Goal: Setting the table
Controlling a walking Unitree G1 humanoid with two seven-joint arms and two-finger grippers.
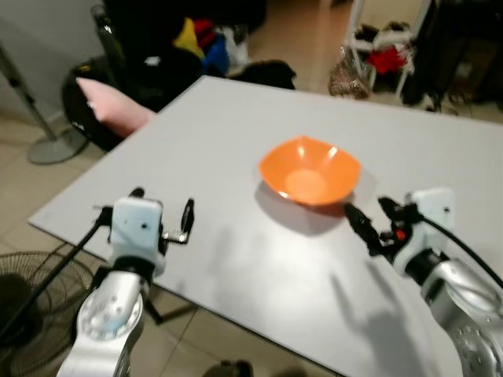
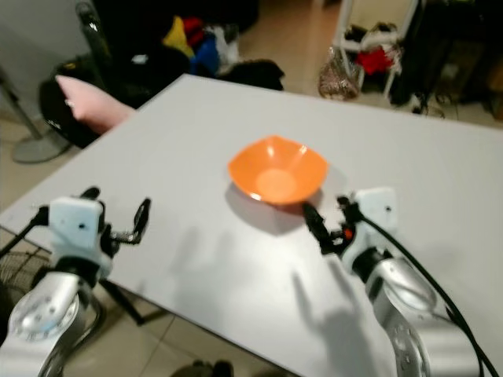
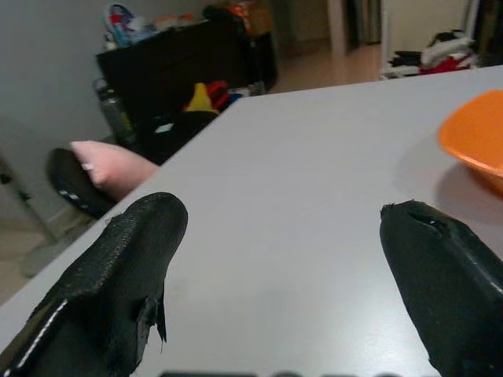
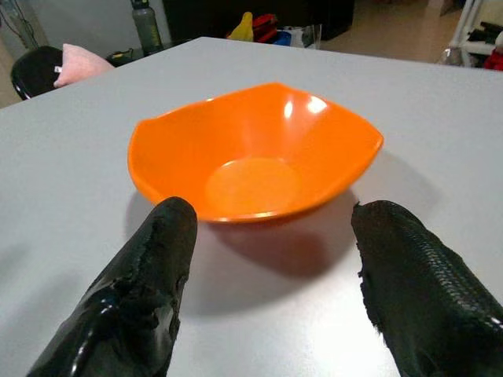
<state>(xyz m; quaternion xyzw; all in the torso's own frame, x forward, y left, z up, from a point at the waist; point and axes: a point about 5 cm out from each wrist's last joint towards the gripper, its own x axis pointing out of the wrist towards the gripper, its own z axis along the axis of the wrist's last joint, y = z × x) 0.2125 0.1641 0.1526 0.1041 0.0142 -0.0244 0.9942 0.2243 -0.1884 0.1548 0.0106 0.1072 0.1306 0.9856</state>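
Note:
An empty orange bowl (image 1: 310, 170) with a wavy rim stands upright near the middle of the grey table (image 1: 236, 126). My right gripper (image 1: 367, 217) hovers just off the bowl's near right side, open, its two black fingers (image 4: 149, 290) pointing at the bowl (image 4: 253, 149) with nothing between them. Over the table's near left part my left gripper (image 1: 163, 212) is also open and holds nothing; the bowl's edge (image 3: 475, 141) is off to its side.
A black chair with a pink cushion (image 1: 110, 102) stands at the table's far left edge. A floor fan (image 1: 31, 306) is below the near left corner. Clothes and bags (image 1: 204, 43) lie on the floor beyond the table, and a rack (image 1: 385, 47) stands at the back right.

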